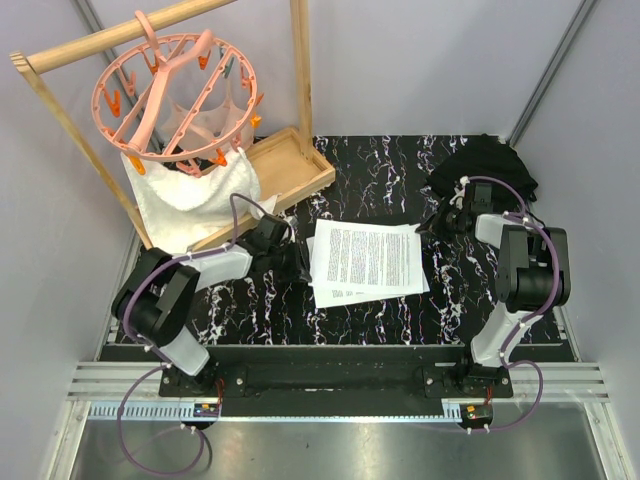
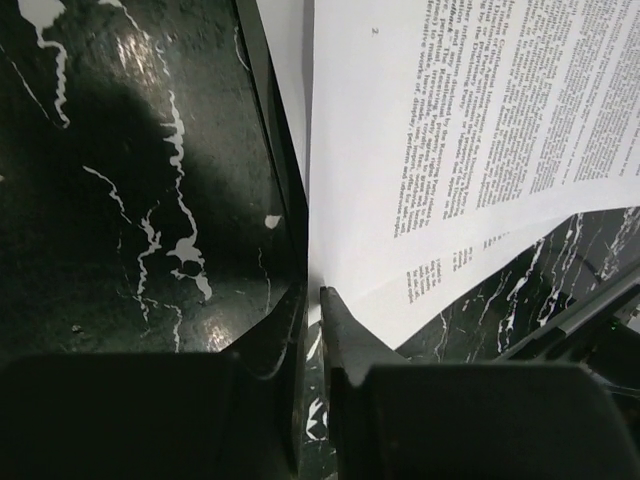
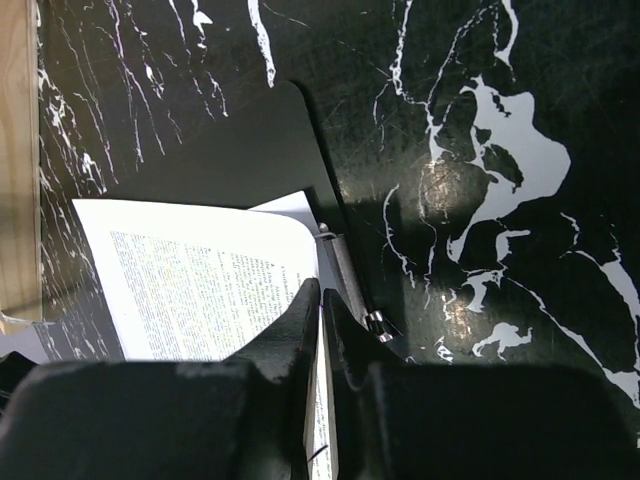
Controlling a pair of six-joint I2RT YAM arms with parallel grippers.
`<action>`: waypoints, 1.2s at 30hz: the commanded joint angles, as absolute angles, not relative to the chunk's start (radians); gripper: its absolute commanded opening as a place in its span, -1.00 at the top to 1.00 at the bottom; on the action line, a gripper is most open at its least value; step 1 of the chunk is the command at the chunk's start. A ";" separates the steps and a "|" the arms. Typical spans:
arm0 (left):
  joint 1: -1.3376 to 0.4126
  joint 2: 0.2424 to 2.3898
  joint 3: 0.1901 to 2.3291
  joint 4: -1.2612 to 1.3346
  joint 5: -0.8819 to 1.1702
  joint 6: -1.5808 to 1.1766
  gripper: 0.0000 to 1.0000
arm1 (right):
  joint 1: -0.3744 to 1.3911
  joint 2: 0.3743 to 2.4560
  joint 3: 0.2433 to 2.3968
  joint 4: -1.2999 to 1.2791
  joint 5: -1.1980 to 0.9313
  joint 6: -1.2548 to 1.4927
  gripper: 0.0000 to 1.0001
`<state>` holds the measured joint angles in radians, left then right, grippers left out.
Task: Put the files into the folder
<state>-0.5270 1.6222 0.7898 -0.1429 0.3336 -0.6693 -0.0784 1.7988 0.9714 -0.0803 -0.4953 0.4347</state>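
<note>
Reaching in low from the left, the left arm lies almost flat over the table. Its left hand is at the left edge of the papers. In the left wrist view the fingers are nearly together, with a sliver of the sheet's edge between them, so it is pinching the papers.

The right arm is bent over from the right, and the right hand is at the papers' right edge. In the right wrist view the fingers are closed on the sheet, with white showing in the thin gap.

The papers are a loose, slightly fanned stack mid-table, printed side up. They lie on the folder, a flat black board whose rounded corner sticks out past them. Its clip is just beside the right hand's fingertips.

Back left there is a wooden rack with a pink peg hanger, a white towel and a wooden tray. A black cloth bundle sits back right, behind the right hand. Nothing lies on top of the papers.
</note>
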 commanded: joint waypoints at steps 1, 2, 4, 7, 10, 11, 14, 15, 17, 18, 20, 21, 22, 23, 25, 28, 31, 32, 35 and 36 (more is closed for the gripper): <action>-0.526 1.551 0.778 -0.078 0.383 -0.695 0.81 | -0.066 1.784 1.015 -0.057 -0.537 0.431 0.81; -0.526 1.545 0.773 -0.077 0.385 -0.695 0.83 | -0.061 1.786 1.019 -0.060 -0.534 0.426 0.81; -0.528 1.528 0.770 -0.077 0.396 -0.698 0.86 | -0.049 1.786 1.032 -0.061 -0.537 0.425 0.83; -0.532 1.517 0.765 -0.072 0.414 -0.712 0.96 | -0.026 1.802 1.068 -0.080 -0.552 0.408 0.88; -0.537 1.491 0.744 -0.074 0.417 -0.726 1.00 | -0.006 1.828 1.104 -0.109 -0.615 0.367 0.96; -0.538 1.471 0.738 -0.074 0.416 -0.727 0.95 | -0.005 1.836 1.117 -0.121 -0.626 0.356 0.98; -0.538 1.436 0.713 -0.086 0.413 -0.730 0.76 | 0.021 1.873 1.164 -0.185 -0.666 0.305 1.00; -0.538 1.427 0.706 -0.092 0.414 -0.733 0.63 | 0.021 1.881 1.186 -0.202 -0.673 0.290 1.00; -0.543 1.398 0.681 -0.094 0.413 -0.736 0.45 | 0.025 1.902 1.200 -0.233 -0.689 0.259 1.00; -0.546 1.388 0.672 -0.095 0.411 -0.738 0.30 | 0.026 1.908 1.207 -0.238 -0.693 0.253 1.00; -0.548 1.371 0.650 -0.097 0.408 -0.736 0.22 | 0.026 1.921 1.213 -0.239 -0.706 0.244 1.00; -0.548 1.368 0.647 -0.104 0.399 -0.732 0.13 | 0.026 1.924 1.216 -0.241 -0.703 0.244 1.00; -0.548 1.367 0.644 -0.110 0.393 -0.726 0.10 | 0.026 1.927 1.216 -0.238 -0.692 0.242 1.00; -0.548 1.370 0.646 -0.115 0.388 -0.721 0.07 | 0.026 1.928 1.218 -0.239 -0.689 0.241 1.00; -0.548 1.376 0.655 -0.126 0.387 -0.712 0.00 | 0.026 1.934 1.221 -0.238 -0.669 0.230 1.00; -0.549 1.376 0.658 -0.126 0.390 -0.710 -0.09 | 0.026 1.944 1.235 -0.239 -0.661 0.203 1.00; -0.549 1.364 0.660 -0.133 0.380 -0.703 -0.26 | 0.028 1.959 1.255 -0.245 -0.654 0.187 1.00; -0.549 1.361 0.661 -0.138 0.377 -0.700 -0.31 | 0.026 1.963 1.265 -0.247 -0.652 0.183 1.00; -0.549 1.345 0.661 -0.153 0.379 -0.686 -0.49 | 0.026 1.985 1.295 -0.271 -0.641 0.158 1.00; -0.549 1.342 0.661 -0.158 0.374 -0.675 -0.52 | 0.028 1.997 1.302 -0.281 -0.641 0.152 1.00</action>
<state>-0.5457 1.3903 0.6506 -0.1482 0.3851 -0.7116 0.0208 1.9713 1.2407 -0.2520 -0.6594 0.2054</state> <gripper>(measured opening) 0.716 0.008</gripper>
